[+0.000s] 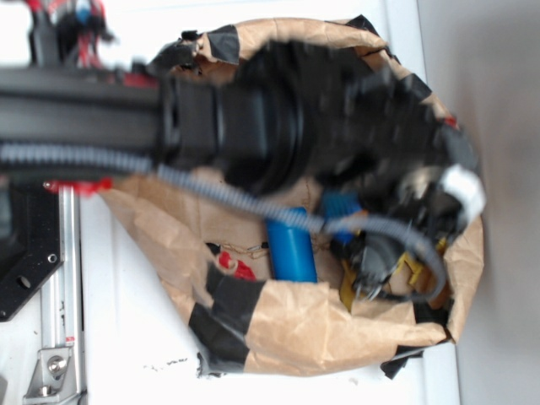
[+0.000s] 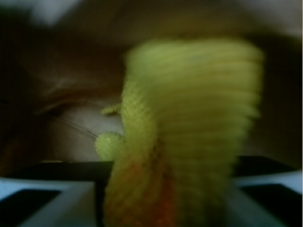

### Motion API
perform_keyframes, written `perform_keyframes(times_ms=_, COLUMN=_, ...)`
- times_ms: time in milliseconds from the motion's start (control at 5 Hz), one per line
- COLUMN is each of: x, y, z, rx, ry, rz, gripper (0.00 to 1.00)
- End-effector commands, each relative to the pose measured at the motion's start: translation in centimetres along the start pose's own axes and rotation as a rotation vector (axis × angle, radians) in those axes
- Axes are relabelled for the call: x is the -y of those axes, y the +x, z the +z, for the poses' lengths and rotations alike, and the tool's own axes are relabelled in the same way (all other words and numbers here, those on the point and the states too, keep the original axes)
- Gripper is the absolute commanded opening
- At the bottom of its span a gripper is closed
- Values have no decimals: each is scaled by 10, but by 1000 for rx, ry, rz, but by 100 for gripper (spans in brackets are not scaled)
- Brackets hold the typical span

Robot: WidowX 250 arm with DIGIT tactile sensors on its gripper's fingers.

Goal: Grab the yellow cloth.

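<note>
The yellow cloth (image 2: 189,118) fills the middle of the wrist view, bunched into an upright fold with a ribbed weave. It stands between the pale fingers (image 2: 52,203) of my gripper (image 2: 163,203), which is shut on the cloth's lower part. In the exterior view the black arm reaches into a brown paper bag (image 1: 337,329). There the gripper (image 1: 375,274) sits low at the bag's right side, with bits of yellow cloth (image 1: 411,268) showing beside it. Most of the cloth is hidden by the arm and its cables.
Inside the bag lie a blue cylinder (image 1: 291,249) and a red bundle with a string (image 1: 236,266) to the left of the gripper. Black tape (image 1: 224,312) patches the bag's wall. A metal rail (image 1: 59,278) runs along the left.
</note>
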State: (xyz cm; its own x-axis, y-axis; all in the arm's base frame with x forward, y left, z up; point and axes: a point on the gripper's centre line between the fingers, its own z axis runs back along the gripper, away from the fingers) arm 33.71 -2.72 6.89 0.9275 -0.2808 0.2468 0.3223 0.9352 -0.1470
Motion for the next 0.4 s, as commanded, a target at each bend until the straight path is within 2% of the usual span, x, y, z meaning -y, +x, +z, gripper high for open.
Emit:
perform_keyframes(times_ms=0, x=0, y=7, z=66, rx=85, ry=83, rz=123, gripper=0)
perform_keyframes(times_ms=200, x=4, y=-6, z=112, rx=2, ry=46, rz=247, gripper=0)
